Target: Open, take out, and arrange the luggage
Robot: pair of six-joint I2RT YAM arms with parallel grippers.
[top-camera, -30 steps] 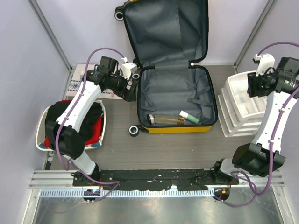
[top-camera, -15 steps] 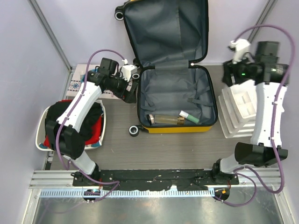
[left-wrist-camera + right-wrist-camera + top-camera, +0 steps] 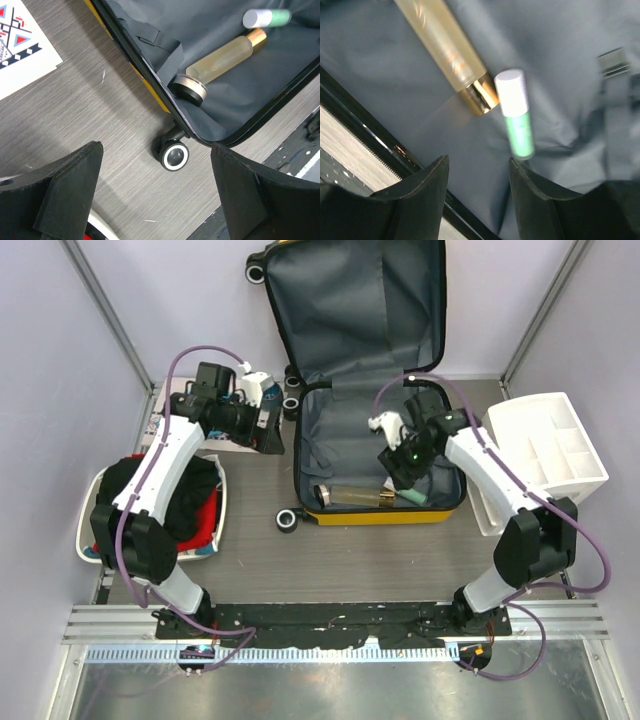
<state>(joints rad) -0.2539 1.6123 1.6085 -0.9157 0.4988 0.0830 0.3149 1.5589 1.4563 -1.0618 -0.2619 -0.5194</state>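
The yellow suitcase point(image 3: 380, 517) lies open on the table, its lid point(image 3: 360, 310) leaning on the back wall, grey lining showing. In its base lie a frosted bottle with a gold cap point(image 3: 355, 496) and a green tube with a white cap point(image 3: 412, 497). My right gripper point(image 3: 400, 468) hangs open and empty inside the base, just above the tube point(image 3: 515, 115) and bottle point(image 3: 440, 40); its point in the right wrist view point(image 3: 477, 200) is over bare lining. My left gripper point(image 3: 268, 435) is open and empty left of the suitcase, over the table point(image 3: 155, 200) near a suitcase wheel point(image 3: 173, 155).
A white drawer unit point(image 3: 545, 445) stands at the right with a compartment tray on top. A white basket point(image 3: 90, 520) of dark and red clothes sits at the left. A patterned card point(image 3: 165, 425) lies behind it. A black wheel point(image 3: 289, 519) sticks out at the suitcase's front left corner.
My right arm has swung from the drawer unit leftward and down into the suitcase base. The drawer unit's top tray sits about where it was. My left gripper has shifted slightly back and left.
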